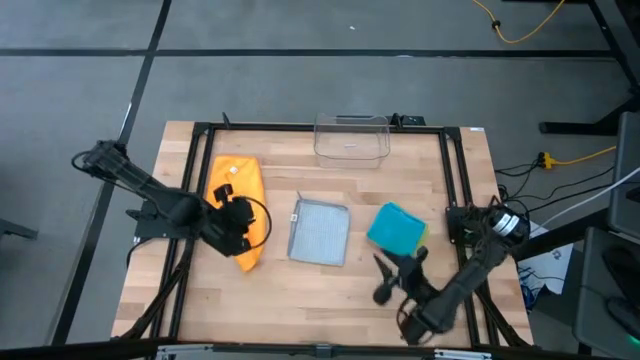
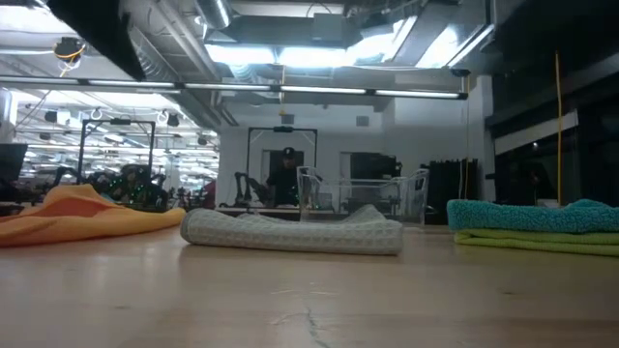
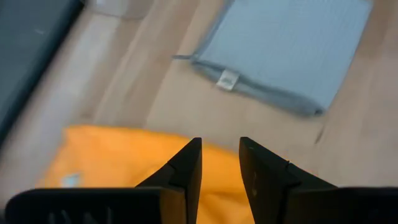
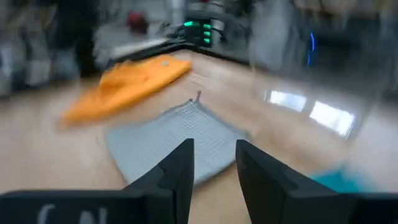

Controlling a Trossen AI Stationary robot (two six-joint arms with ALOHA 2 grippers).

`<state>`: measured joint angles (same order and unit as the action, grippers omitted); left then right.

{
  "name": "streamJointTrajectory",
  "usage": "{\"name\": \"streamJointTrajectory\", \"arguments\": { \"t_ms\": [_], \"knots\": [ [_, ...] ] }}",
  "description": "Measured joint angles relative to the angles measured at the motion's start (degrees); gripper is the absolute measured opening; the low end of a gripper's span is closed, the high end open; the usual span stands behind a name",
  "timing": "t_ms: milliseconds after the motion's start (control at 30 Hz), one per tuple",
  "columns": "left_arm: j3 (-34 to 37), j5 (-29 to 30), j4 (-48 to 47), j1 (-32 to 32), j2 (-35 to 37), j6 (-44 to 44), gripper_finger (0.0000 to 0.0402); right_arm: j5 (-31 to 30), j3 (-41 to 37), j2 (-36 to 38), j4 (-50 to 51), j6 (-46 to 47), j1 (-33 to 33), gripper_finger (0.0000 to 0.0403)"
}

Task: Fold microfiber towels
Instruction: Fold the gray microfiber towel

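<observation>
1. Orange towel (image 1: 240, 208): crumpled, on the worktop's (image 1: 330, 285) left part.
2. Grey towel (image 1: 319, 233): folded flat, centre of worktop.
3. Teal towel (image 1: 396, 228): folded, stacked on a lime green towel (image 2: 527, 241), right of the grey one.
4. Left tool (image 3: 219, 163): above the orange towel's edge, fingers slightly parted, holding nothing.
5. Right tool (image 4: 213, 163): raised near the teal towel, fingers narrowly apart, empty.
6. Clear plastic bin (image 1: 351, 138): at the worktop's far edge.

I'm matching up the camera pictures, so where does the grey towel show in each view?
High view: grey towel, table centre.
Low view: centre, flat roll.
Left wrist view: upper right.
Right wrist view: centre.
Shared landmark: orange towel beside it in all four.
</observation>
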<state>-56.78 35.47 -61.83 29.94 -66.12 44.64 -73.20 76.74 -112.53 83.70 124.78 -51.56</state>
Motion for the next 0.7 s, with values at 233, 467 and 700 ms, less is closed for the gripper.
{"name": "streamJointTrajectory", "arguments": {
  "t_ms": [233,467,700],
  "knots": [
    [7.89,-10.53,21.80,-4.59,5.53,-8.22,0.0098,17.41,-8.19,0.32,-32.51,-3.95,9.48,0.0121],
    [8.12,-23.56,32.31,-10.11,5.74,-17.31,0.0098,52.82,-8.29,2.97,-59.70,-52.69,20.12,0.0121],
    [8.12,-24.46,34.25,-12.41,5.74,-19.69,0.0098,77.30,-5.52,8.85,-82.28,-99.96,25.23,0.0121]
  ]
}}
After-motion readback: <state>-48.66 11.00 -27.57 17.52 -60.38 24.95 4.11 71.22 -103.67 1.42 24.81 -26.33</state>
